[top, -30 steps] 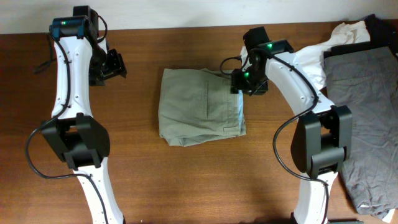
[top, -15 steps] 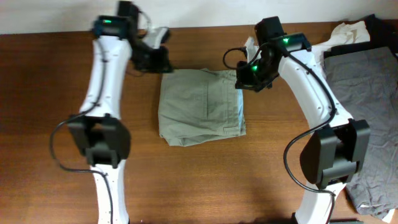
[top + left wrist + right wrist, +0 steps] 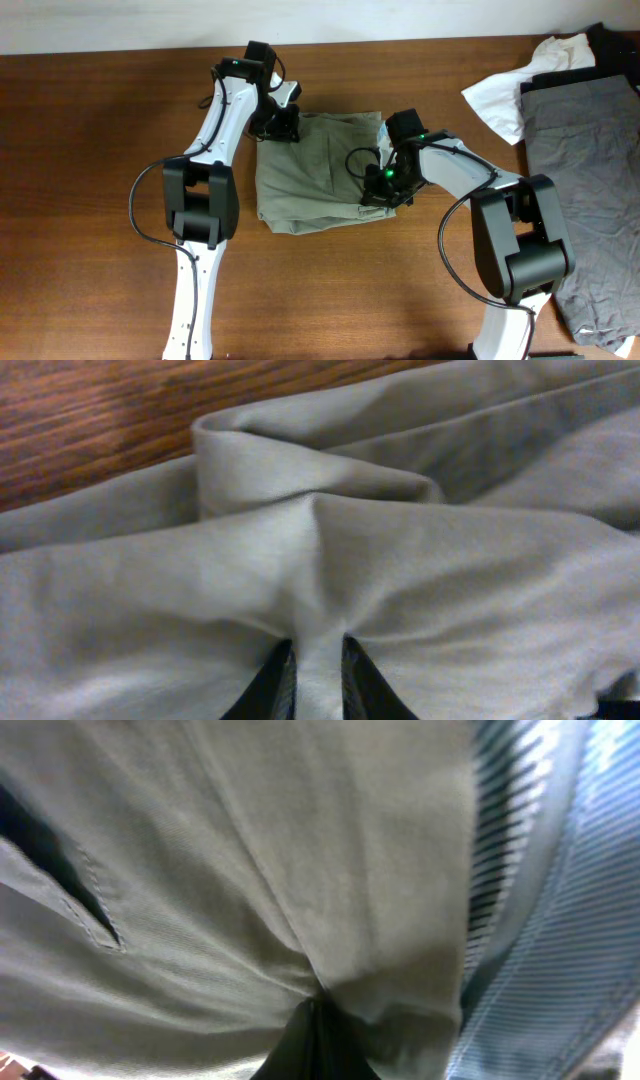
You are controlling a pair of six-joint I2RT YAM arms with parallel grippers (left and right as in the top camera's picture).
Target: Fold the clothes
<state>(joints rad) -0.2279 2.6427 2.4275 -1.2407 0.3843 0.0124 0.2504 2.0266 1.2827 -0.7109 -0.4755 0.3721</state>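
Khaki-olive shorts (image 3: 315, 170) lie folded in the middle of the table, the nearest of the clothes. My left gripper (image 3: 283, 125) is at their far left corner. In the left wrist view its fingertips (image 3: 318, 660) are slightly apart over the khaki cloth (image 3: 400, 560). My right gripper (image 3: 383, 185) sits at the shorts' right edge, near the front. In the right wrist view its fingers (image 3: 318, 1030) are shut tight on a fold of khaki fabric (image 3: 250, 850), next to the pale-blue striped waistband lining (image 3: 560, 870).
More clothes are piled at the right end of the table: a grey garment (image 3: 585, 170), a white one (image 3: 500, 95) and a black one (image 3: 610, 40). Bare brown wood (image 3: 60, 200) lies left and in front of the shorts.
Both arms have swung in from beside the shorts onto them. The left gripper came from far left to the top left corner, the right moved down the right edge. Only the right jaws closed on cloth; the left are still slightly open.
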